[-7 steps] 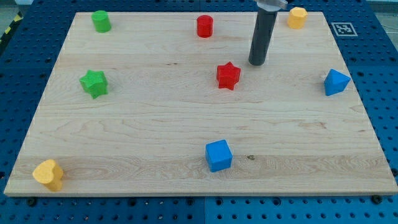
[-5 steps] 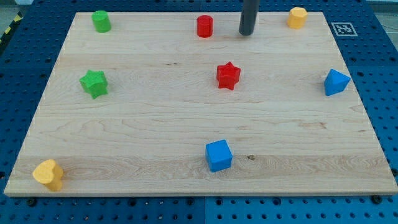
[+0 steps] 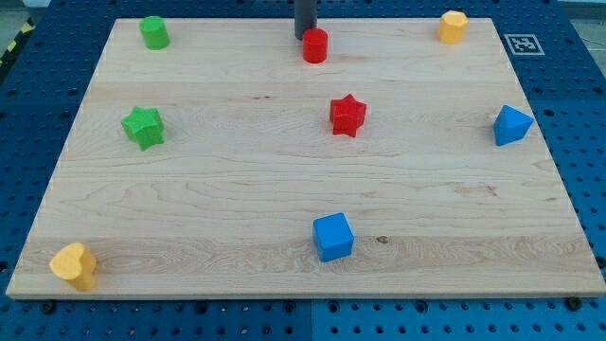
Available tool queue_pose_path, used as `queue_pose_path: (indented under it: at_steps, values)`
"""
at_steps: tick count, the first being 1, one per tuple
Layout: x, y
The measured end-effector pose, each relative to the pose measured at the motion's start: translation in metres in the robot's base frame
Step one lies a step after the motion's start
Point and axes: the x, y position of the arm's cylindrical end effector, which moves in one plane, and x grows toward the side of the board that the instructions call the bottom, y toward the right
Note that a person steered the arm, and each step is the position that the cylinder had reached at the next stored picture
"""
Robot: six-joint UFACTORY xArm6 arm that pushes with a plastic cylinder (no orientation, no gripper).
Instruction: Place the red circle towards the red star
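Note:
The red circle (image 3: pixel 315 45) is a short red cylinder near the view's top, a little right of centre. The red star (image 3: pixel 347 115) lies below it and slightly to the right, a clear gap between them. My tip (image 3: pixel 305 36) is at the board's top edge, just behind and slightly left of the red circle, touching or nearly touching it. Only the rod's lower part shows.
A green cylinder (image 3: pixel 153 32) is at top left and a green star (image 3: pixel 143 126) at left. A yellow block (image 3: pixel 453 26) is at top right, a blue block (image 3: pixel 511 124) at right, a blue cube (image 3: pixel 332 237) at bottom centre and a yellow heart-like block (image 3: pixel 74 265) at bottom left.
My tip moved from right of the red star up to the top edge, then left to just behind the red circle. The red circle has shifted slightly down and right.

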Motion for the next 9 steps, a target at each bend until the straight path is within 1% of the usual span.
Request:
queue_pose_path:
  at_steps: [2,3,5,9]
  values:
    - [0.005,0.006]
    - [0.011,0.019]
    - [0.025,0.02]
    - [0.083,0.044]
